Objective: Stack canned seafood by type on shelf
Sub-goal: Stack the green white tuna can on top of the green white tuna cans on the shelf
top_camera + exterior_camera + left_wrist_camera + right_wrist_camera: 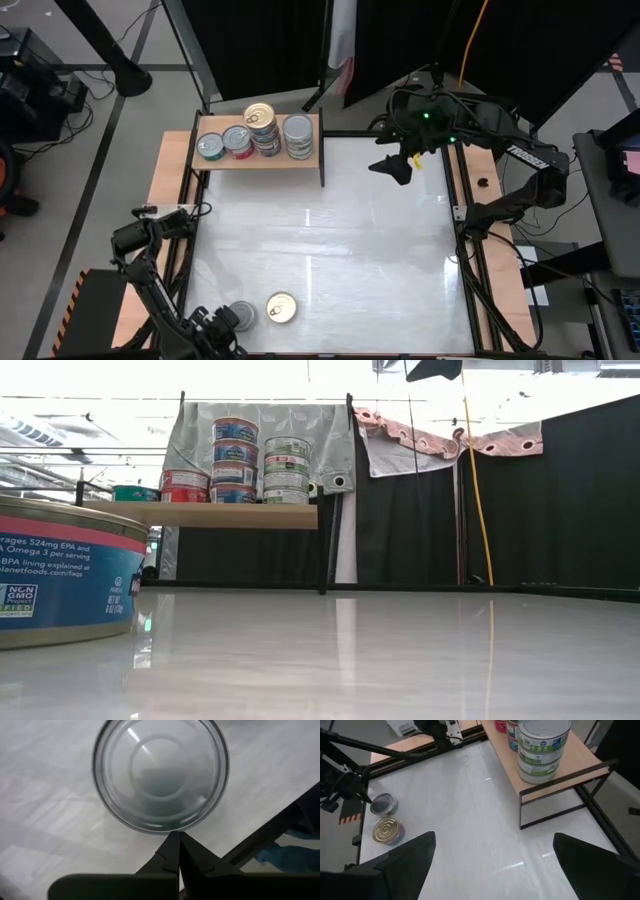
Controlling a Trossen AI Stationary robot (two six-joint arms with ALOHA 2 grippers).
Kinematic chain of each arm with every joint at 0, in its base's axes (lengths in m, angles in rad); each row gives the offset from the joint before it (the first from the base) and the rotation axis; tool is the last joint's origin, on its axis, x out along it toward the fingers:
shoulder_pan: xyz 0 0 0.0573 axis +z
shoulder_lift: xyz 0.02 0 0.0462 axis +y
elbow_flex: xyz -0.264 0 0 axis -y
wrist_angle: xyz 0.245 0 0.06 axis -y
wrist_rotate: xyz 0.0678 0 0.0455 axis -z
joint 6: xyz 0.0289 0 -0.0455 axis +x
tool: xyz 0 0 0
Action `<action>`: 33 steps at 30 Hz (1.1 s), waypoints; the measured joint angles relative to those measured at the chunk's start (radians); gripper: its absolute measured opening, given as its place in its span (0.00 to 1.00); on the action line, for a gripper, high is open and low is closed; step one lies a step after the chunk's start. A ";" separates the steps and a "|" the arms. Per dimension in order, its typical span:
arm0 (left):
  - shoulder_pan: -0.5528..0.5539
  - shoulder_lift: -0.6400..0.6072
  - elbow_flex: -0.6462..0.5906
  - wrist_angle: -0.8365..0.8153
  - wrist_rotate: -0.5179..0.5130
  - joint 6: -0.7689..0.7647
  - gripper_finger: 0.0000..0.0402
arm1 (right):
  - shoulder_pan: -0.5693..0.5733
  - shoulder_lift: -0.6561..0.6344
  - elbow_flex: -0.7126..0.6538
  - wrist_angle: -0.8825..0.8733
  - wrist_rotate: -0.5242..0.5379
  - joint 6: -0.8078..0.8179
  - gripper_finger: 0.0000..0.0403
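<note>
White table (330, 240) under both arms. Light-wood shelf (240, 160) at far left corner of table, dark edge panel facing right. On shelf, four groups in a row: red-label stack (185, 486), blue-label stack (235, 460) tallest with gold lid on top, green-and-white stack (287, 470), plus green-lidded can (210, 146) at left end, partly hidden in low view. Two cans off shelf, near table's front left edge: silver-lid can (240, 316) and gold-lid can (282, 307) just beside each other, apart. Blue-label can (60, 570) huge at low view's left, probably one of those two. Left pincer (175, 851) low at front left corner, fingers pressed fully together, nothing held, tips just short of silver-lid can's rim. Right pincer (495, 855) raised over table's far right part, fingers spread wide, empty, well apart from shelf and loose cans.
</note>
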 joint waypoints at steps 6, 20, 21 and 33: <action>0.000 0.012 0.001 0.005 -0.001 0.000 0.01 | 0.000 0.000 0.000 0.000 0.000 0.014 0.98; 0.009 -0.011 0.026 -0.089 -0.018 -0.086 0.01 | 0.000 0.000 0.000 0.058 -0.002 0.046 0.98; 0.009 -0.011 0.021 -0.092 -0.018 -0.090 0.01 | 0.000 0.000 0.000 0.060 -0.002 0.050 0.98; 0.012 -0.016 -0.003 -0.065 -0.007 -0.105 0.01 | 0.001 0.001 0.000 0.043 -0.001 0.072 0.98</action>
